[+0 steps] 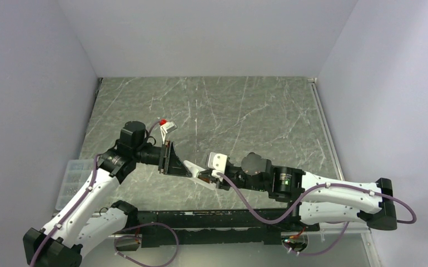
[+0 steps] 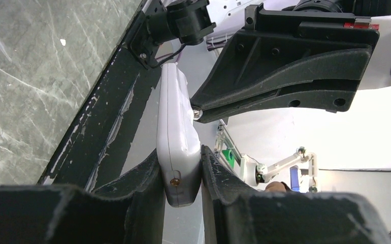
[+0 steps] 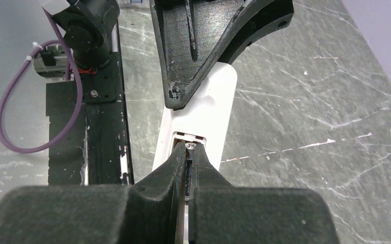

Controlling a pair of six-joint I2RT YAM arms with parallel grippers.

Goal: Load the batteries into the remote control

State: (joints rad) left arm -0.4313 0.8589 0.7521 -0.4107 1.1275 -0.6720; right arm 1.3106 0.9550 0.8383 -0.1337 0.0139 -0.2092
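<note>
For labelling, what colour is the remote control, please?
The slim rectangular remote control is white, best in left wrist view.

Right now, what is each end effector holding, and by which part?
The left end effector clamps the remote control by one short end. The right end effector appears to pinch something thin, at the open compartment.

I see a grey marbled tabletop point(image 1: 256, 111) walled by pale panels point(image 1: 212, 33), and a clear compartmented plastic box point(image 1: 73, 179) on its near-left edge.
</note>
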